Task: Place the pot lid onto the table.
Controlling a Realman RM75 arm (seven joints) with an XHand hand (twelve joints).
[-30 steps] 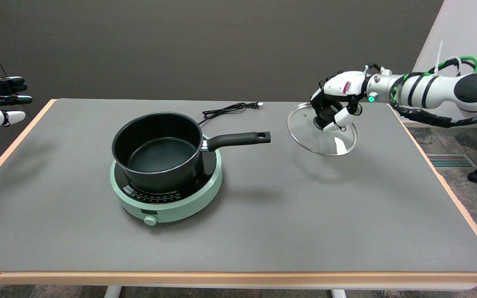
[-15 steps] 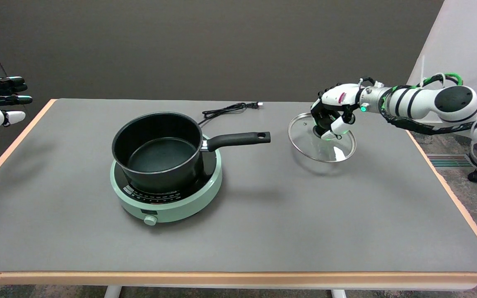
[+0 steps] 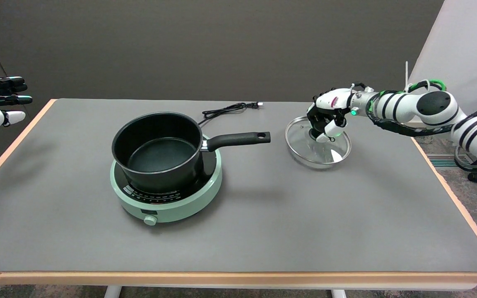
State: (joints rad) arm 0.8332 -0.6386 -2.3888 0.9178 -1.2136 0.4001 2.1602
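The right hand grips the knob of the glass lid, low over the table (contact unclear); letting go early could make it clatter.

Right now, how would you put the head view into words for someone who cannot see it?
The right hand holds a glass pot lid by its knob, low over a grey table. To the left, a black saucepan sits on a green hotplate.

The grey table bears a green cooker and black cord, with the glass lid held low over it.
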